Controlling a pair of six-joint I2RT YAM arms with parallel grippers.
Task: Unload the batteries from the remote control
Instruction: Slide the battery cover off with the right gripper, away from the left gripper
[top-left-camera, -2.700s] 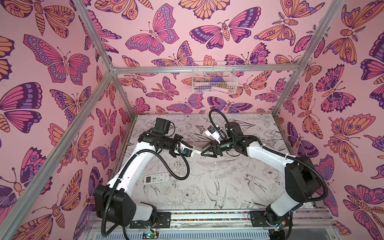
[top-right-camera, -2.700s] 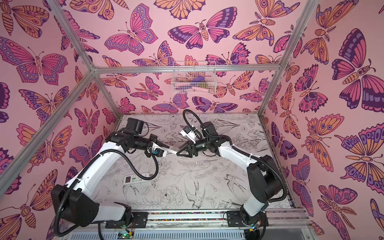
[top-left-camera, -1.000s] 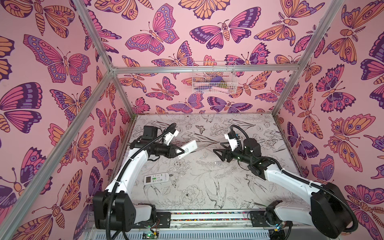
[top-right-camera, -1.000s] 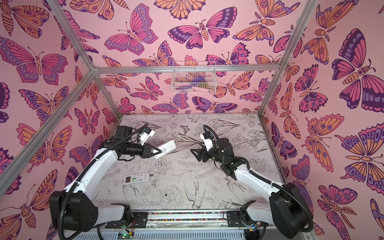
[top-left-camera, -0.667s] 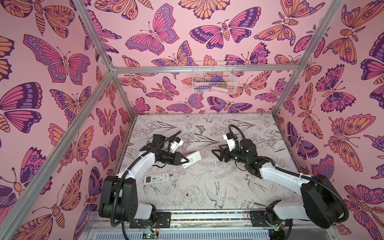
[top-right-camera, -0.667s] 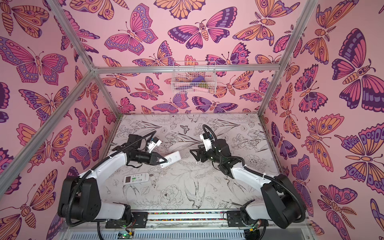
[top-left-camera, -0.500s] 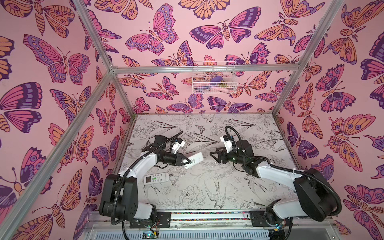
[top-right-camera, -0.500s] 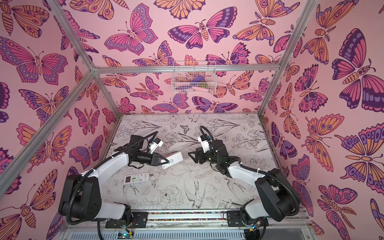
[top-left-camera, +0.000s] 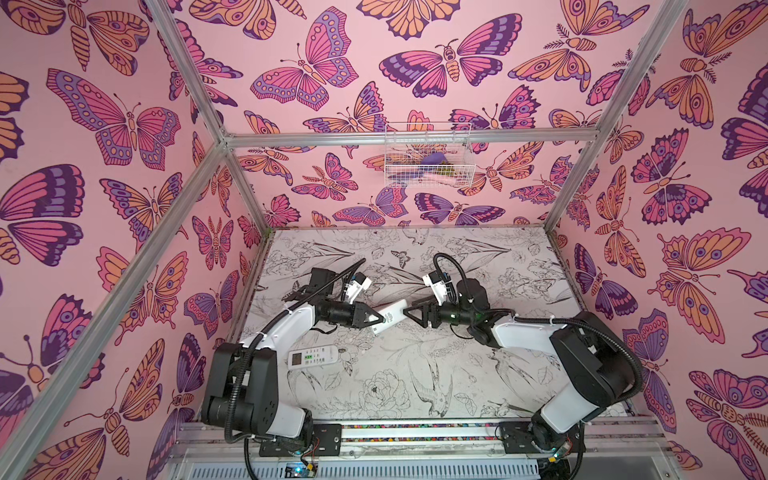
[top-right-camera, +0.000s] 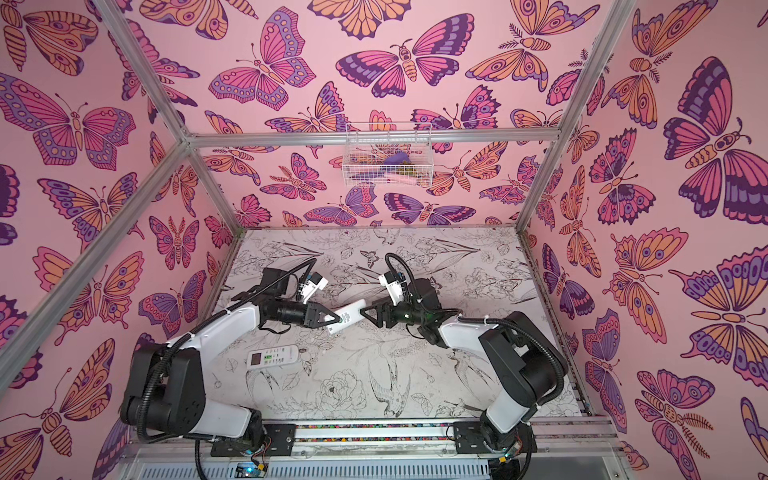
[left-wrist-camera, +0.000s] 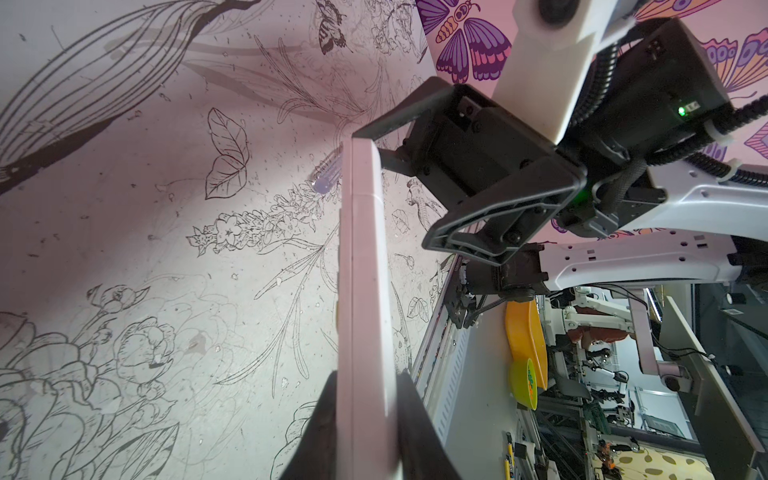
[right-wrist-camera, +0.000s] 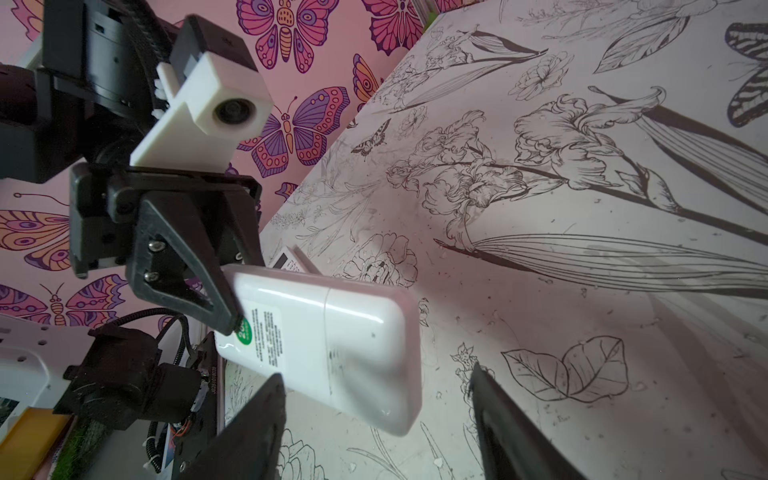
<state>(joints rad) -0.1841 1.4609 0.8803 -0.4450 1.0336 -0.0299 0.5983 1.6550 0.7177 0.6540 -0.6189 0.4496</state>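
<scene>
Holding remote aloft over table with left gripper, clenched on its label end. Pointing its long axis straight into right gripper, spread wide, straddling the free end without pinching. Seeing no batteries; judging them still inside, behind the shut cover at that free end, nearest the right gripper.

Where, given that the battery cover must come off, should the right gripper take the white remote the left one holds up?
The free end past the seam, pinched across its long edges, coming end-on opposite the left gripper. The remote is a flat slab clamped at its label end; the right gripper's open fingers flank the free end.
</scene>
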